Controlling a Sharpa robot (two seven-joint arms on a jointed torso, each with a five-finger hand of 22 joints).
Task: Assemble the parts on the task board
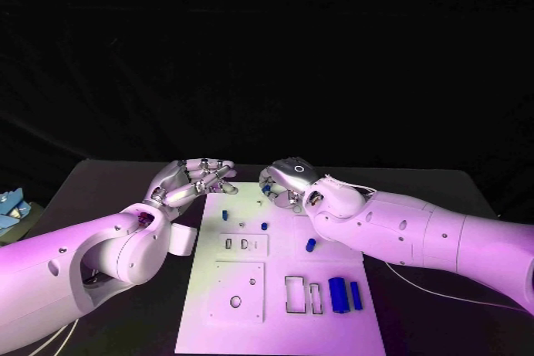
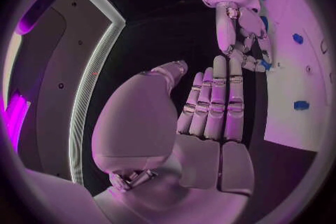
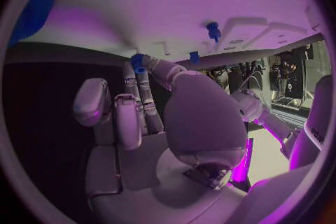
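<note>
Patience looks like the main need here, since the small part is only lightly caught. In the head view, both hands meet over the far end of the task board (image 1: 278,294): the left hand (image 1: 195,181) hovers at the board's far left corner with its fingers extended and nothing in them, while the right hand (image 1: 284,186) curls down over the far edge; other blue parts (image 1: 345,294) lie nearer the robot on the board. In the left wrist view, the left hand's fingers (image 2: 213,103) lie straight and close together, empty, and the right hand reaches down beside the board's edge. In the right wrist view, a small blue part (image 3: 138,61) sits pinched at the right hand's fingertips (image 3: 143,81), close to the board's surface. Judging from this, the step is seating that piece, so it should be lowered slowly and upright, with the left hand kept clear.
</note>
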